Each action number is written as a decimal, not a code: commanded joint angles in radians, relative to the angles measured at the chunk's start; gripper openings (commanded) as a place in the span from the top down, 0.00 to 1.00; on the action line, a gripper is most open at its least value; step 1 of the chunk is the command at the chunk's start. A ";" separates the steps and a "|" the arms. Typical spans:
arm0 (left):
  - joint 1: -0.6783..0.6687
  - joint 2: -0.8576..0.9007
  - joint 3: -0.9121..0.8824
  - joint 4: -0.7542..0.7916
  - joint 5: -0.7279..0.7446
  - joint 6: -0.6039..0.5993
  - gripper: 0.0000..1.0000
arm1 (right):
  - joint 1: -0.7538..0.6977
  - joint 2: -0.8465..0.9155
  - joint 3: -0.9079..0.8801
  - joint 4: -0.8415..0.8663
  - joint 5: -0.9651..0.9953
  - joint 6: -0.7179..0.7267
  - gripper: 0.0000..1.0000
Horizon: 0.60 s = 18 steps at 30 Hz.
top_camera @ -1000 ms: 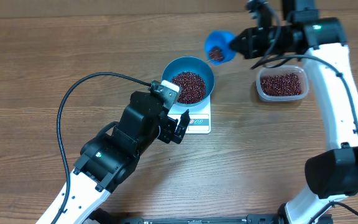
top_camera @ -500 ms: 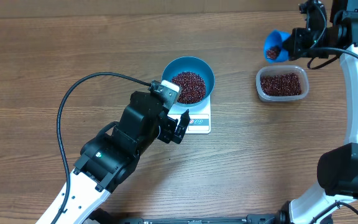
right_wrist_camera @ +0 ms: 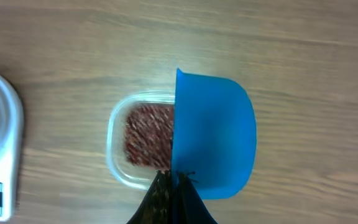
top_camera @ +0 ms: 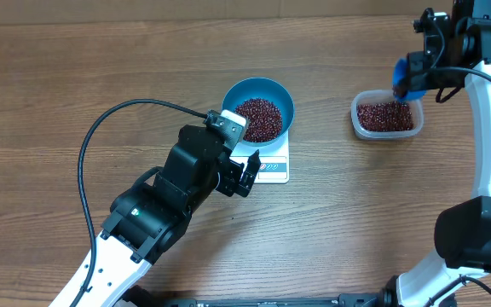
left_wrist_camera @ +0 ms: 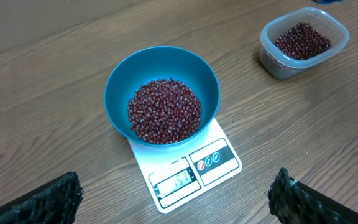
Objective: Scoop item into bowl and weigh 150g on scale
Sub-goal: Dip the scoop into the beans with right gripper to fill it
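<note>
Scale (left_wrist_camera: 166,160) readout (left_wrist_camera: 176,181) blurred, illegible

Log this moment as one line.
right claw: shut on scoop above container | left claw: open, empty | bowl: beans inside, on scale

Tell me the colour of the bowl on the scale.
Blue. The bowl shows best from the left wrist.

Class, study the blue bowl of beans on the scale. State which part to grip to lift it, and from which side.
Grip the bowl by its rim, coming down from above. The thin wall above the beans is bare, so it can be pinched inside and out; the smooth sloping outside would likely slip.
</note>
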 commanded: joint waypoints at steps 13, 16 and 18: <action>0.005 -0.003 -0.001 0.005 -0.013 0.005 0.00 | 0.094 -0.011 0.018 -0.037 0.285 0.041 0.96; 0.005 -0.003 -0.001 0.004 -0.013 0.005 0.00 | 0.114 -0.011 0.018 -0.035 0.321 0.044 0.96; 0.005 -0.003 -0.001 0.004 -0.013 0.005 0.01 | 0.122 -0.011 0.018 -0.030 0.335 0.050 0.96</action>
